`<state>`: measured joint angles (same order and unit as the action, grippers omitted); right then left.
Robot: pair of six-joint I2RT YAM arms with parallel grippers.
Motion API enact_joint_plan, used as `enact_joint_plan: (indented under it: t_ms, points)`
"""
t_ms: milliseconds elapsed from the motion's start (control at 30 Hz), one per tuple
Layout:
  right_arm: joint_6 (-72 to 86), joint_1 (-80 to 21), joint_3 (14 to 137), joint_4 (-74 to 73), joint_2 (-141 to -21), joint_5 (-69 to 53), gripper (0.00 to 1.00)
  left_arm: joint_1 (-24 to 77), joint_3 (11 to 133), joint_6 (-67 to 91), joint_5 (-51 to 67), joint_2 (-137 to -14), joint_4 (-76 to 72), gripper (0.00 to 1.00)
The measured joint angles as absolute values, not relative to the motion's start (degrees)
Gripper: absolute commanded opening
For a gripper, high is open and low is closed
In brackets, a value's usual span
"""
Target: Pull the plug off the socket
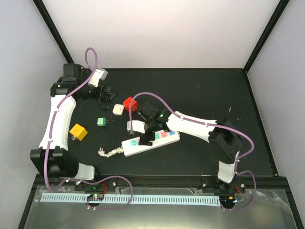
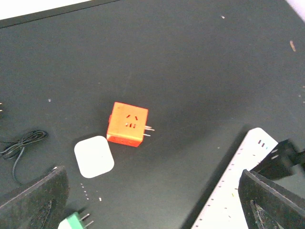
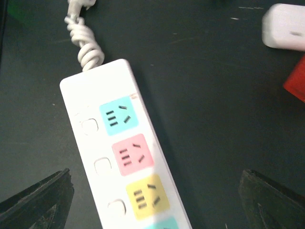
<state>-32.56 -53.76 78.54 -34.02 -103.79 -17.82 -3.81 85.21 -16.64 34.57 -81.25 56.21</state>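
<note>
Socket (image 1: 131, 143): one, with one cord (image 1: 110, 152). Outlet faces (image 3: 132, 154) counted in the right wrist view: four, the fourth cut by the frame edge. Loose adapters on the bench (image 1: 205, 95): four, being red cube (image 1: 128, 103), yellow cube (image 1: 78, 131), green cube (image 1: 101, 121), white pad (image 1: 118, 109). Arms: two, left arm (image 1: 59, 119) and right arm (image 1: 195, 125).

White socket (image 3: 82, 98), orange cube (image 2: 127, 123), black table (image 2: 200, 67)
</note>
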Motion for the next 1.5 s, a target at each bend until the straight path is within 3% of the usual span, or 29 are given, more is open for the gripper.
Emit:
enact_joint_plan:
  t_ms: [367, 733, 933, 1267, 1500]
  points:
    - [-39.29, -59.70, 85.84, -37.56, -115.18, -10.61, 0.98, -5.56, 79.07, -14.17, 39.13, -74.67, 55.35, 0.99]
    - [-41.34, -60.47, 86.26, -39.27, -116.95, -9.93, 0.90, -5.72, 78.22, -13.43, 39.88, -74.56, 54.46, 0.99]
    - [-42.19, -60.03, 83.53, -38.28, -116.75, -9.15, 0.91, -5.89, 78.17, -13.34, 40.62, -74.56, 54.39, 0.99]
    - [-43.44, -57.41, 82.21, -38.96, -116.55, -9.56, 0.66, -5.91, 78.17, -13.28, 41.19, -74.59, 54.37, 0.99]
    - [-43.83, -49.63, 78.00, -39.05, -113.40, -9.02, 0.63, -5.91, 78.17, -13.28, 41.21, -74.63, 54.35, 0.99]
